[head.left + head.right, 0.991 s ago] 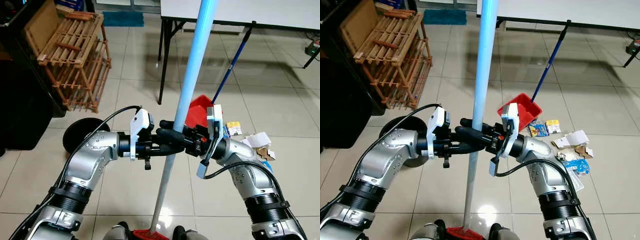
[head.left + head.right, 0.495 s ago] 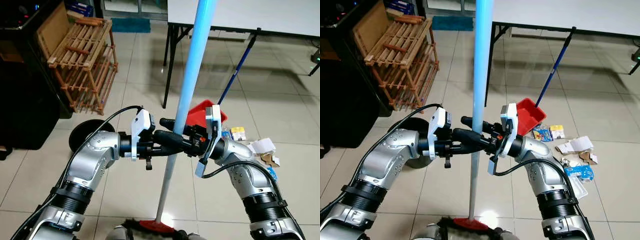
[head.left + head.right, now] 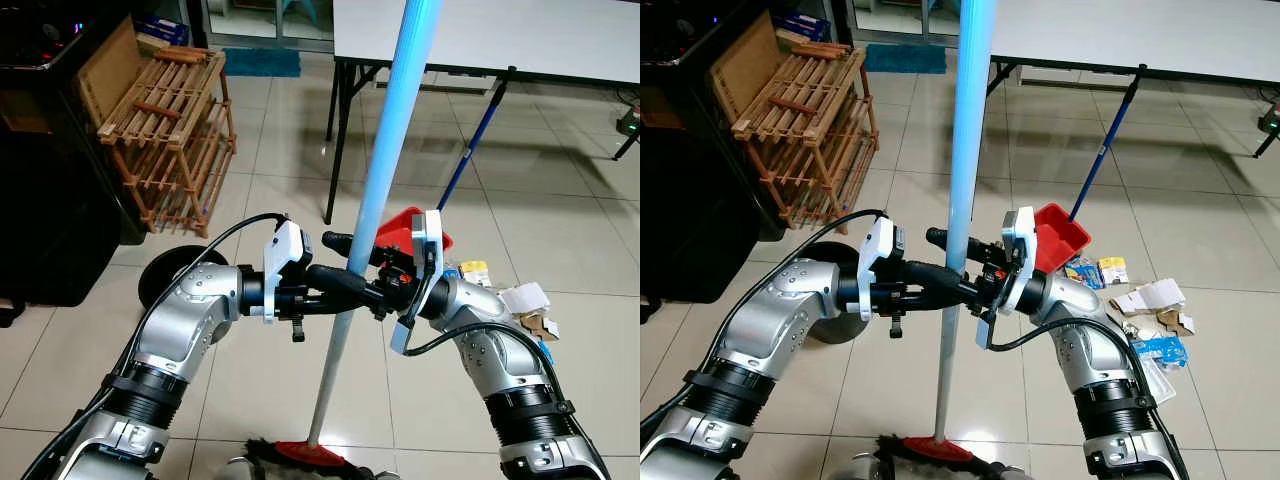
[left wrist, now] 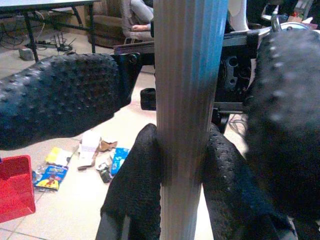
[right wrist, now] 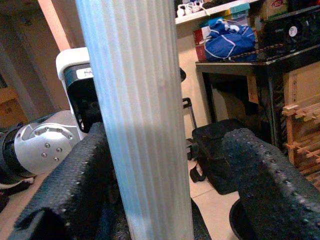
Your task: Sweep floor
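Note:
A broom with a light blue handle (image 3: 385, 170) stands nearly upright in front of me. Its red head (image 3: 940, 448) with dark bristles rests on the tiled floor by my feet. My left gripper (image 3: 345, 283) reaches in from the left and is shut on the handle at mid height. My right gripper (image 3: 352, 262) comes from the right and is shut on the same stretch, its fingers (image 4: 145, 185) pressed on both sides of the pole. A red dustpan (image 3: 1060, 238) with a blue stick (image 3: 1105, 150) stands just behind my right wrist. Paper scraps and wrappers (image 3: 1140, 300) lie on the floor to its right.
A slatted wooden rack (image 3: 165, 130) leans at the left beside a black cabinet (image 3: 40, 180). A round black object (image 3: 165, 275) sits on the floor under my left arm. A white table (image 3: 500, 30) on black legs (image 3: 335, 130) stands behind.
The whole view has shifted, so the camera moved. The broom head sits a little further from my feet and its bristles now show. My left gripper keeps its hold on the handle, and so does my right gripper.

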`<state>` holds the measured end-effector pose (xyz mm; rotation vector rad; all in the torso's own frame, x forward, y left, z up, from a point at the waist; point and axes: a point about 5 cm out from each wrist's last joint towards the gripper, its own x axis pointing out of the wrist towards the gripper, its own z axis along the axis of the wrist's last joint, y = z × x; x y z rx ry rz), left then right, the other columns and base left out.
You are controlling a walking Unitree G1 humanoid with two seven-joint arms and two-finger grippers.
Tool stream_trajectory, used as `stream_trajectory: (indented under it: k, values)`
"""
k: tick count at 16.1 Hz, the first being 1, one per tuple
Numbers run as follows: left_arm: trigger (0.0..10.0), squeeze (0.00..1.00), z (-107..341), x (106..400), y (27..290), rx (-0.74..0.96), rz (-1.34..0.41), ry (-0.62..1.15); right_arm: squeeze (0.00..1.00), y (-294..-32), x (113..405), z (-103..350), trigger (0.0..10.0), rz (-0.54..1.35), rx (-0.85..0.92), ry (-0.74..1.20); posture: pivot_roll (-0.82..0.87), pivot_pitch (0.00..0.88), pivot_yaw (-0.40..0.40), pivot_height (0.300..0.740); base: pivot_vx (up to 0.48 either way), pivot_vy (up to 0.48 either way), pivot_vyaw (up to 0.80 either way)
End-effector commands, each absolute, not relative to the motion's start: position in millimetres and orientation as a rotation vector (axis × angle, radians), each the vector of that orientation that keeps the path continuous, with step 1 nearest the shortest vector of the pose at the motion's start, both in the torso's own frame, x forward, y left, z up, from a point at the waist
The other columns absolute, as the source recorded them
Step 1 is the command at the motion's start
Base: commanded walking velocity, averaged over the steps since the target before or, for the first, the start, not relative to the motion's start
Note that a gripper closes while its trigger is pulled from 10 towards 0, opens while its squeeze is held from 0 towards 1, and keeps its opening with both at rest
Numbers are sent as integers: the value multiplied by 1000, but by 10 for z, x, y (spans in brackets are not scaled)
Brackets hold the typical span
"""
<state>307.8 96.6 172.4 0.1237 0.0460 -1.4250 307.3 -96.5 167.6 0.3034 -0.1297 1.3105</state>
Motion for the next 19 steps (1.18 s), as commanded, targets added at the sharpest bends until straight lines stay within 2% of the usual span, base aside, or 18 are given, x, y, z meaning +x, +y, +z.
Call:
stream_trajectory:
  k: [1, 19]
  values:
    - [10000, 0, 1753, 3058, 901, 128, -1459, 21, 1000, -980, 3083, 1679, 10000, 1296, 307, -142, 58, 142, -49, 740, 0, 0, 0]
    - [10000, 0, 1756, 3060, 918, 133, -1465, 34, 1000, -996, 3106, 1675, 10000, 1260, 316, -141, 58, 183, -47, 740, 0, 0, 0]
